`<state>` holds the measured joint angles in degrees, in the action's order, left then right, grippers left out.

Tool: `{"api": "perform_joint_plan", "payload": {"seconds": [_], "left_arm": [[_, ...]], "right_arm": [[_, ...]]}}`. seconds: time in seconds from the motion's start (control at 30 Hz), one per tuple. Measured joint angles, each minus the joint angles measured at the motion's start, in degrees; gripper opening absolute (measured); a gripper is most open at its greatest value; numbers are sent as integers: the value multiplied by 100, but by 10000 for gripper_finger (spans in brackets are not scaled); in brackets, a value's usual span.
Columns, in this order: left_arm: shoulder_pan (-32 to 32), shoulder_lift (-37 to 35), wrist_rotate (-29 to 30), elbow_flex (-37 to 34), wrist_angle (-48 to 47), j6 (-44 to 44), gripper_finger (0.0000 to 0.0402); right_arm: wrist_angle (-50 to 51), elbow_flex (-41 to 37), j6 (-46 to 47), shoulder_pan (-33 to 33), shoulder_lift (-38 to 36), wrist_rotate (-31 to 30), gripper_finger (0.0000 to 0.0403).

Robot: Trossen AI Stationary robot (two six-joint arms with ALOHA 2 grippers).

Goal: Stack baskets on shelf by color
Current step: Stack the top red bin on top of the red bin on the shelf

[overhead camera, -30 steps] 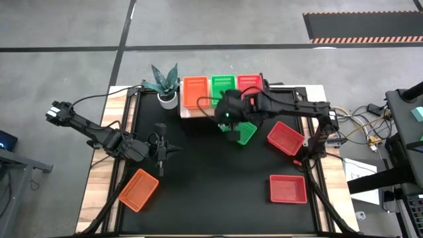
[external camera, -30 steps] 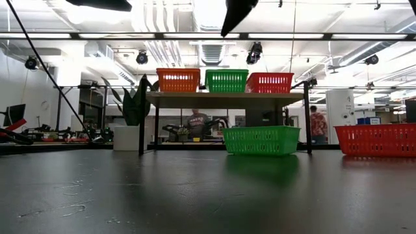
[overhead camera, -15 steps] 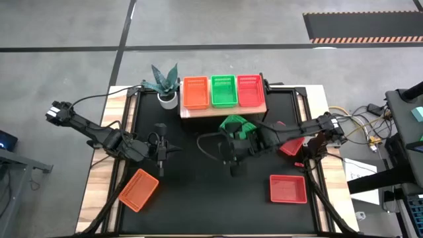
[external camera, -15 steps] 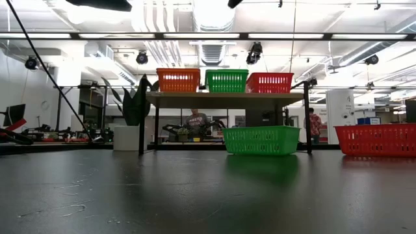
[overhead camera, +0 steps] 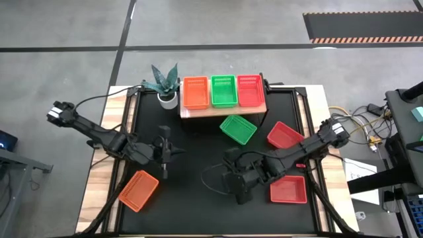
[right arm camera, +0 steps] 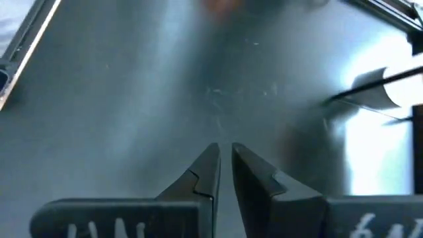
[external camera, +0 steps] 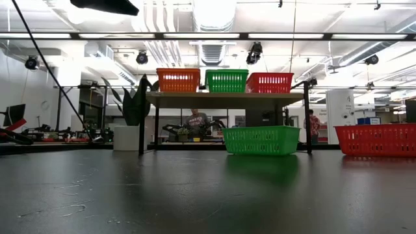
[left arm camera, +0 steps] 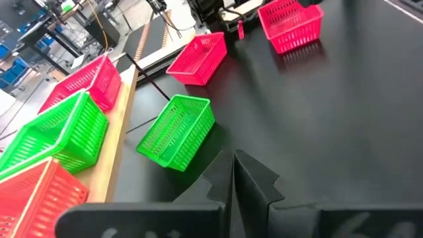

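Note:
The light-wood shelf [overhead camera: 223,111] at the table's far edge carries an orange basket [overhead camera: 195,92], a green one [overhead camera: 223,90] and a red one [overhead camera: 249,90] side by side. On the black table rest a green basket [overhead camera: 238,129], two red baskets [overhead camera: 285,135] [overhead camera: 287,188] and an orange basket [overhead camera: 139,190]. My left gripper [overhead camera: 177,150] hovers shut at the table's left middle. My right gripper [overhead camera: 226,178] hangs over bare table near the front, its fingers [right arm camera: 213,165] almost together with only a slit and nothing between them.
A potted plant [overhead camera: 165,82] stands left of the shelf. A thin cable loops beside my right gripper [overhead camera: 210,173]. Bare black table lies between the two grippers and along the near edge. People stand in the room beyond the shelf [external camera: 197,123].
My right gripper has swung from above the green basket by the shelf toward the table's near edge, sinking a little and tipping further down. The green basket has stayed on the table.

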<state>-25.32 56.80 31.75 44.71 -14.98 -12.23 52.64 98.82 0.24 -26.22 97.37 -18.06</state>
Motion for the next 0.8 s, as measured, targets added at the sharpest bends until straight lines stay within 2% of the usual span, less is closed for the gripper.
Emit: {"api": "perform_joint_plan", "payload": {"seconds": [0.23,0.47,0.67,0.8], "left_arm": [[0,131,0,20,87,-4,0],[1,120,0,20,85,-4,0],[0,122,0,20,79,-4,0],[1,120,0,20,78,-4,0]], "right_arm": [[-795,-835,192,-42,-314,1,32],[-797,-1534,1322,22,-684,3,32],[-304,-2096,2533,119,-1059,3,32],[376,-2503,3515,248,-1368,6,30]]}}
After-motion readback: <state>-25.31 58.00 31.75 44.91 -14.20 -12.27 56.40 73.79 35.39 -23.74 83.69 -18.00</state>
